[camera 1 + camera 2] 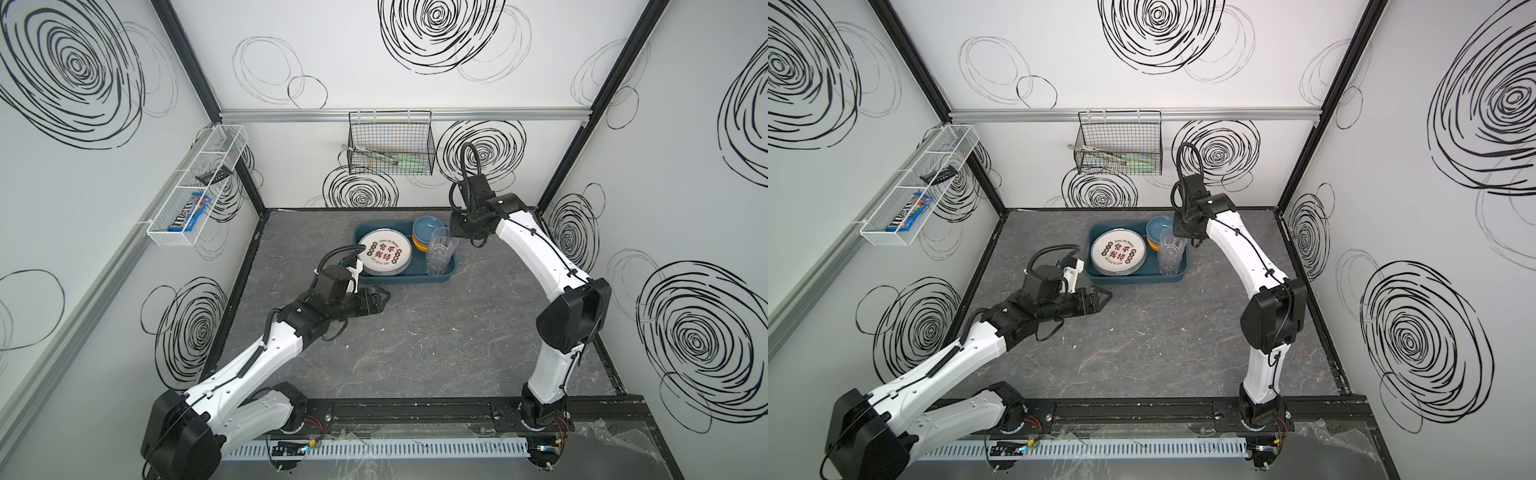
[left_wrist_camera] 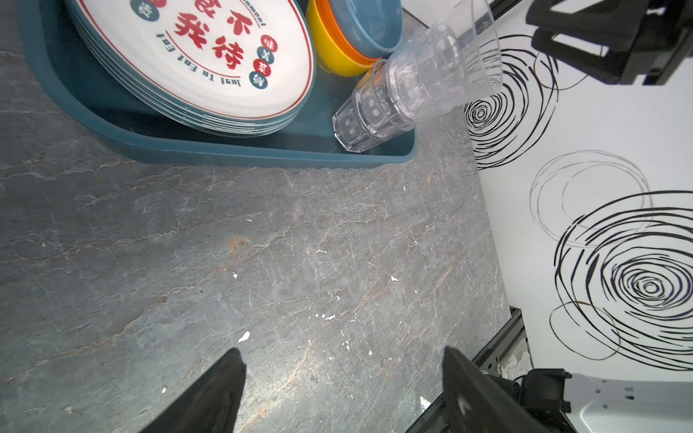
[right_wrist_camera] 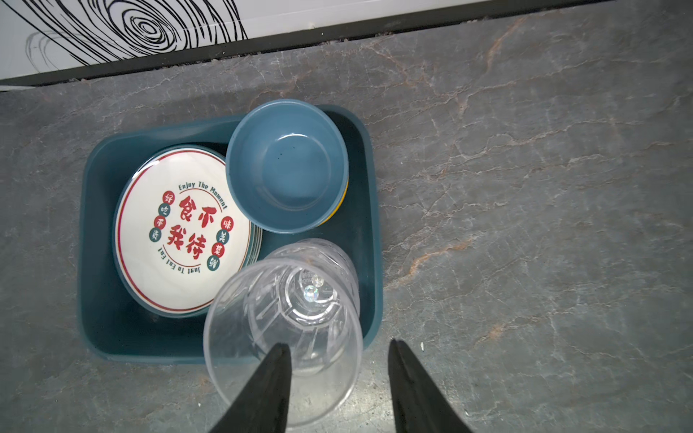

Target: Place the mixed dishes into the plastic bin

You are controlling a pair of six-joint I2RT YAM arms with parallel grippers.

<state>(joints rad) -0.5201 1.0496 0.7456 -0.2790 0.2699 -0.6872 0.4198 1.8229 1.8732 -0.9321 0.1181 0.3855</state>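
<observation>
The dark teal plastic bin (image 1: pixel 399 281) (image 1: pixel 1133 279) (image 2: pixel 225 153) (image 3: pixel 93 225) sits at the back middle of the table. Inside it lie a stack of white plates (image 1: pixel 384 251) (image 1: pixel 1118 252) (image 2: pixel 210 56) (image 3: pixel 180 232), nested bowls with a blue one on top (image 1: pixel 428 230) (image 1: pixel 1160 228) (image 2: pixel 360 26) (image 3: pixel 287 165), and stacked clear tumblers (image 1: pixel 440 251) (image 1: pixel 1171 253) (image 2: pixel 412 86) (image 3: pixel 285 300). My right gripper (image 1: pixel 451 239) (image 1: pixel 1181 241) (image 3: pixel 337 343) hangs open over the tumblers, both fingers clear of the top rim. My left gripper (image 1: pixel 380 299) (image 1: pixel 1106 297) (image 2: pixel 342 349) is open and empty, just in front of the bin.
A black wire basket (image 1: pixel 390 145) hangs on the back wall and a white wire tray (image 1: pixel 195 187) on the left wall. Grey marbled tabletop (image 1: pixel 415 332) stretches from the bin to the black rail at the front.
</observation>
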